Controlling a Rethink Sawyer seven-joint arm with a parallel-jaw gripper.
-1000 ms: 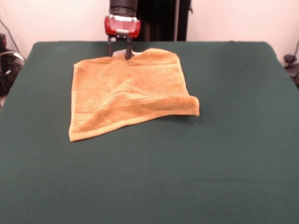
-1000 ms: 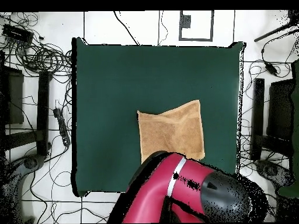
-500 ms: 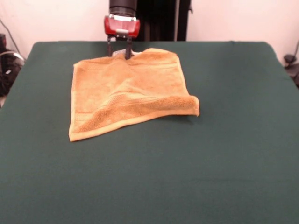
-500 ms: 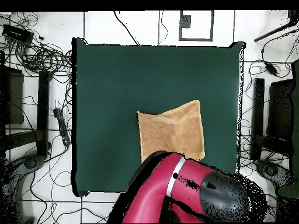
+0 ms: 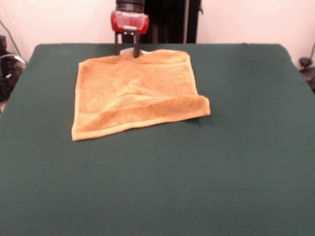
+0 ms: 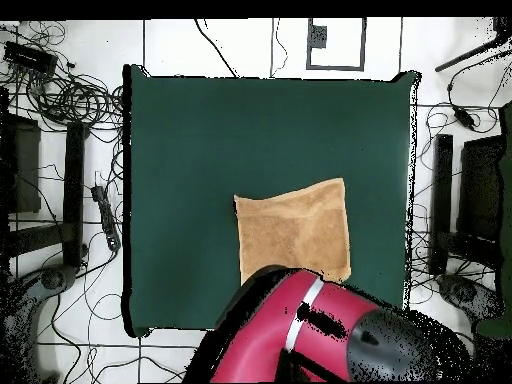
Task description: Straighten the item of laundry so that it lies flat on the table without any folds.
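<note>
The golden-orange towel (image 5: 138, 93) lies on the dark green table (image 5: 221, 172), left of the middle and toward the far side. Its near right part (image 5: 194, 105) is rolled over on itself and its surface is rumpled. My gripper (image 5: 126, 53) comes down at the towel's far edge, with its two dark fingers (image 5: 135, 49) open. In the overhead view the towel (image 6: 295, 235) shows as a rough square on the table (image 6: 200, 150). There, my red arm (image 6: 300, 330) covers the gripper and the towel's near edge.
Cables and stands (image 6: 70, 100) lie on the floor around the table. The black robot pedestal (image 5: 167, 19) stands behind the table's far edge. A dark object (image 5: 305, 64) sits beyond the table's right side.
The gripper has drawn back toward the pedestal. The towel's far edge went with it, so the towel lies straighter and further back.
</note>
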